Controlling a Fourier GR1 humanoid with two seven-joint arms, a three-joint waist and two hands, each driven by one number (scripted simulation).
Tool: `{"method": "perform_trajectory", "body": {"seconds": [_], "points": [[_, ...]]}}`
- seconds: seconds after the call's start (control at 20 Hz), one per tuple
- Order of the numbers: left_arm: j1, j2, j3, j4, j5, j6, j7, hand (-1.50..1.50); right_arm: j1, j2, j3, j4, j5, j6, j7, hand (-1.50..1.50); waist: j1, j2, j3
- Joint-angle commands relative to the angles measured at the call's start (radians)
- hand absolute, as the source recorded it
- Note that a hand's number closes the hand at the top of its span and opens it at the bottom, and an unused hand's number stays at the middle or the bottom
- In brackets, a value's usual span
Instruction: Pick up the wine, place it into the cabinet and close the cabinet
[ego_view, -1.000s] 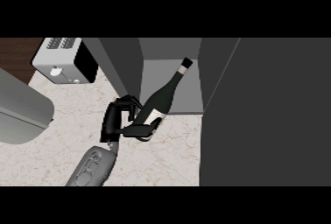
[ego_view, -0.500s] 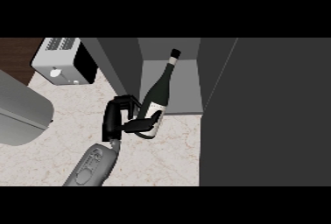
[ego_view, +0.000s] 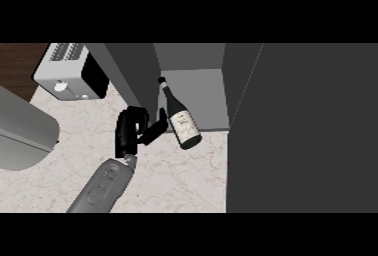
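Your robot hand (ego_view: 134, 131): left one, fingers curled against the wine (ego_view: 180, 122), touching its left side. Wine: tilted, neck toward the cabinet (ego_view: 199, 92), base over the worktop (ego_view: 177, 175) edge of the opening. Toaster (ego_view: 70, 72): upper left.

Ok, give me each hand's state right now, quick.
Left hand: fingers reach toward the wine bottle at the open cabinet; it does not grip the bottle.
Right hand: not in view.
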Motion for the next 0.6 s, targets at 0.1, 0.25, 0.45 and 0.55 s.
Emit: {"method": "perform_trajectory", "body": {"seconds": [0.1, 0.25, 0.45, 0.55], "points": [[-0.176, -0.087, -0.045, 0.176, -0.039, -0.033, 0.083, 1.5, 0.037, 0.005, 0.017, -0.08, -0.074, 0.002, 0.026, -1.5, -0.046, 0.029, -0.014], [-0.168, -0.093, -0.033, 0.2, -0.036, -0.016, 0.082, 1.5, 0.007, 0.015, 0.034, -0.067, -0.06, -0.003, 0.02, -1.5, -0.048, 0.033, -0.015], [-0.151, -0.081, -0.016, 0.217, -0.04, 0.014, 0.088, 1.5, 0.008, 0.013, 0.034, -0.074, -0.077, -0.001, 0.024, -1.5, -0.07, 0.04, -0.016], [-0.175, -0.089, -0.006, 0.229, -0.054, 0.049, 0.116, 1.5, 0.004, 0.008, 0.033, -0.051, -0.067, 0.008, 0.017, -1.5, -0.068, 0.039, -0.015]]}}
